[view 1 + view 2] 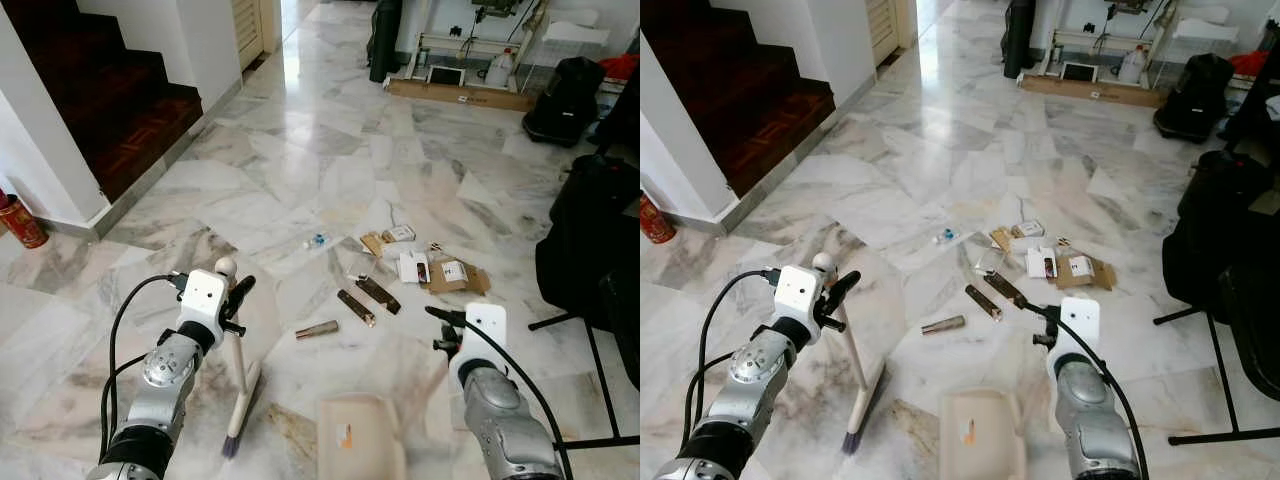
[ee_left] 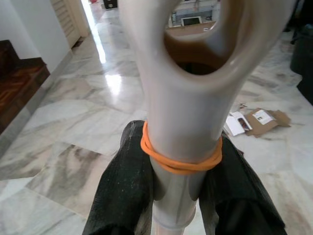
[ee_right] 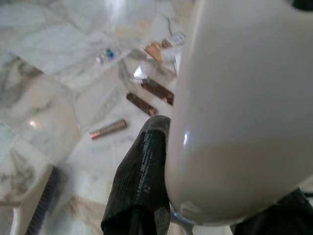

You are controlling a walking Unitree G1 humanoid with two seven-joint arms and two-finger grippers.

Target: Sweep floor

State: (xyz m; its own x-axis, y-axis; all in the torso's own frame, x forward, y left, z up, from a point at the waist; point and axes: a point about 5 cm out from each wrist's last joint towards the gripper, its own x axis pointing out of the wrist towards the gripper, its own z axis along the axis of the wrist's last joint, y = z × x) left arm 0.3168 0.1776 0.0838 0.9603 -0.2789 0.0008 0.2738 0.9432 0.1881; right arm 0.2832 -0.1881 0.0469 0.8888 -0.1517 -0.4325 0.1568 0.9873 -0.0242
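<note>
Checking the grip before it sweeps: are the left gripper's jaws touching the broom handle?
Touching. The left wrist view shows the left gripper with both black jaws pressed against the broom handle, just below its orange rubber band.

bright daylight glares off the marble floor (image 1: 300, 150); staircase (image 1: 100, 90) shadowed; wrist views blurred up close

Glossy veined marble floor (image 1: 300, 160); smooth cream plastic broom handle (image 2: 183, 112) banded with orange rubber; matt brown cardboard scraps (image 1: 455, 277); dark polished wooden stairs (image 1: 120, 110).

Head pair looks down — wrists close-up; all share litter (image 1: 400, 265).
</note>
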